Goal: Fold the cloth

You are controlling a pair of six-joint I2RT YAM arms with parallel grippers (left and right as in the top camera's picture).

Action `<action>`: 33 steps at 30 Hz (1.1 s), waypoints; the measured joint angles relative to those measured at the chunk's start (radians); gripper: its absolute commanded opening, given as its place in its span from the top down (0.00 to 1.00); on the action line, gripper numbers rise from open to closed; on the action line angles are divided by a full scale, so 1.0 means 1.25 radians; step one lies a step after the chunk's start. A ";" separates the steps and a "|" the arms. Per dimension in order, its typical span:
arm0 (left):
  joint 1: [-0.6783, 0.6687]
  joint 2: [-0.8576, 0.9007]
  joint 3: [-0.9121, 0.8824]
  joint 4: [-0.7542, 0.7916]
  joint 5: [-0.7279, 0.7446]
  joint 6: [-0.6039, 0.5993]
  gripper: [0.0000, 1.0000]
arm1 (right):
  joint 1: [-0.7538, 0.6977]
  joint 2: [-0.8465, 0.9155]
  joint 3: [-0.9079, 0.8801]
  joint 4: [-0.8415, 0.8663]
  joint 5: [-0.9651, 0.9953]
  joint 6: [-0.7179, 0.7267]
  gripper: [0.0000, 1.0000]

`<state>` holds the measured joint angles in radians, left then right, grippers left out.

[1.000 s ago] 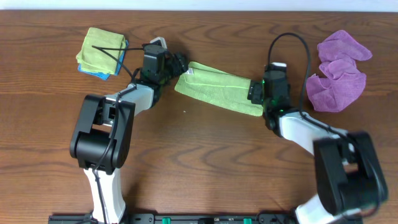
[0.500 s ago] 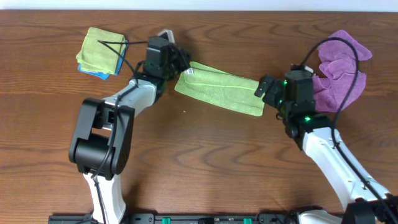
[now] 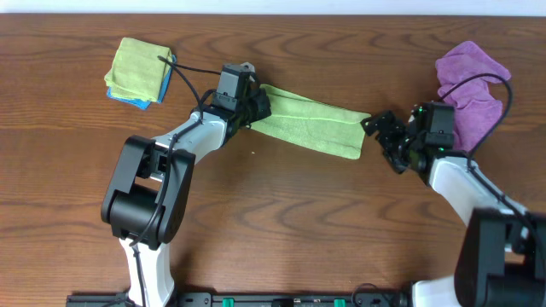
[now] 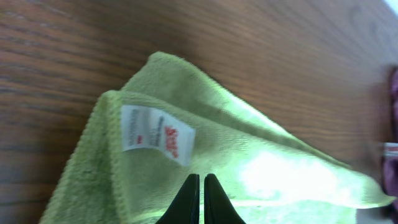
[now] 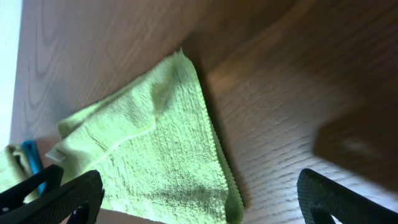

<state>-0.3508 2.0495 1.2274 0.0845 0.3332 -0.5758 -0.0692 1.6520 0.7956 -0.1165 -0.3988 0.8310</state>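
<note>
The brown wooden counter (image 3: 281, 222) carries the long green microfibre cloth (image 3: 316, 126) at its middle, already doubled into a slanted strip. A crumpled purple cloth (image 3: 467, 68) lies well beyond the strip's right end. A folded stack of yellow-green and blue cloths (image 3: 135, 70) sits past its left end.

The left gripper (image 3: 258, 107) sits over the strip's left end with its jaws together. I cannot tell whether they pinch a layer or only press on top. If they hold nothing, any pull along the strip would slide off and leave that end behind. If they grip only the upper layer, the existing fold could peel open.

The right gripper (image 3: 384, 135) stands just off the strip's right end, not touching it, jaws wide apart. That end is therefore unpinned. A drag from the left would likely carry the whole strip across the counter or skew it, so the next fold would land crooked.

The small white care label (image 4: 157, 134) near the left corner could end up facing outward.
</note>
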 measured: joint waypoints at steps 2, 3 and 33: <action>0.000 0.000 0.000 -0.012 -0.013 0.015 0.94 | 0.000 0.026 0.000 0.018 -0.022 0.005 0.01; 0.000 0.000 0.000 -0.014 -0.018 0.023 0.94 | 0.000 0.038 0.000 0.022 -0.030 0.008 0.01; -0.011 0.029 0.000 -0.020 -0.063 0.048 0.94 | 0.078 0.189 0.038 0.273 -0.093 0.082 0.37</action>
<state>-0.3649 2.0857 1.2274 0.0589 0.2543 -0.5156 0.0280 1.8881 0.8425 0.2253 -0.5152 0.9337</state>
